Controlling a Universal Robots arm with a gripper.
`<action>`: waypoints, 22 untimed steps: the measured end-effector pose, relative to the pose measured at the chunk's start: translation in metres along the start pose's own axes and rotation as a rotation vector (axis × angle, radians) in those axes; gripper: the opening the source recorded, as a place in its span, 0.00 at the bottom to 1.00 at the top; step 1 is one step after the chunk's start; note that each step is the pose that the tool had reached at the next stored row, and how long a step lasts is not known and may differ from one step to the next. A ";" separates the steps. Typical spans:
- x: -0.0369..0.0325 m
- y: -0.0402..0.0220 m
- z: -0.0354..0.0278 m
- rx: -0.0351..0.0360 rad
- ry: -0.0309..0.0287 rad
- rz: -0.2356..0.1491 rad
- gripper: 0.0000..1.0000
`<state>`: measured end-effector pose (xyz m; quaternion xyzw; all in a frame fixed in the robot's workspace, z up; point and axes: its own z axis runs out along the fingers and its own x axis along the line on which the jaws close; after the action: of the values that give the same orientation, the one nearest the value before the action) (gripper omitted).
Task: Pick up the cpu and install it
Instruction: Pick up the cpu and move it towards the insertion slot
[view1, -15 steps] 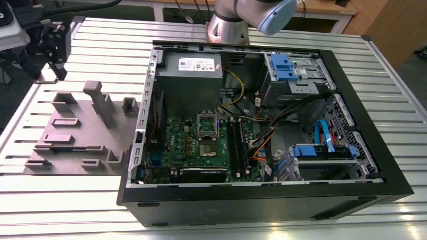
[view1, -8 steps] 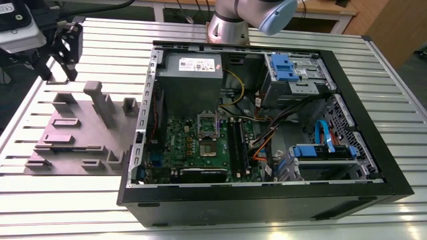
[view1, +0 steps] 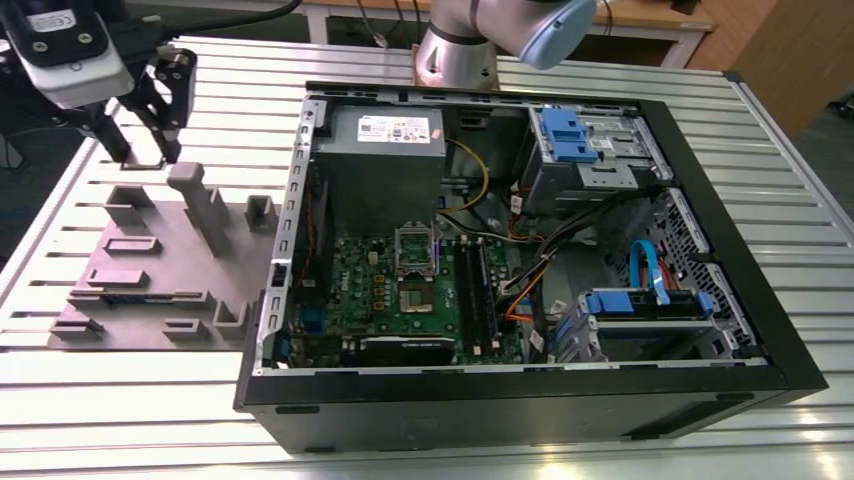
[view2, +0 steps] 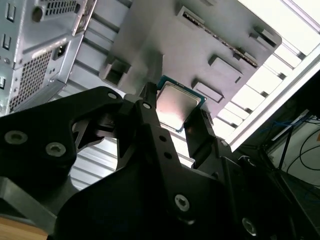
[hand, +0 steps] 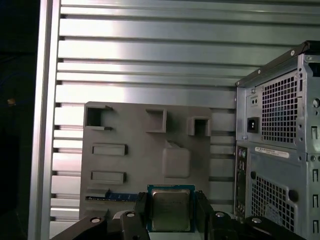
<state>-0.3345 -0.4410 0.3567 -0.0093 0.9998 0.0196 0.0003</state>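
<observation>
The claw (hand: 171, 212) clamps the cpu (hand: 170, 202) by two edges over the grey tray (view1: 160, 275), at the exterior view's left of the computer case (view1: 534, 400).

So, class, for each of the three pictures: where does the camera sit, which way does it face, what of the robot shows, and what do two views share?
Exterior view: off the arm, high, looking down on the open computer case and slatted table; the arm and claw show.
First wrist view: on the arm, facing down past the claw's fingers at the grey fixture tray.
Second wrist view: on the arm, looking along the fingers toward the tray.
Both wrist views share the cpu gripped by the claw.
</observation>
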 end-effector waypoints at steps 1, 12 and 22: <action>-0.0027 0.0000 0.0000 0.0001 0.0001 0.000 0.47; -0.0145 -0.0003 0.0002 0.0000 0.0000 0.000 0.47; -0.0172 -0.0003 -0.0001 0.0000 0.0000 0.000 0.47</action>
<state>-0.3173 -0.4410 0.3569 -0.0094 0.9998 0.0196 0.0003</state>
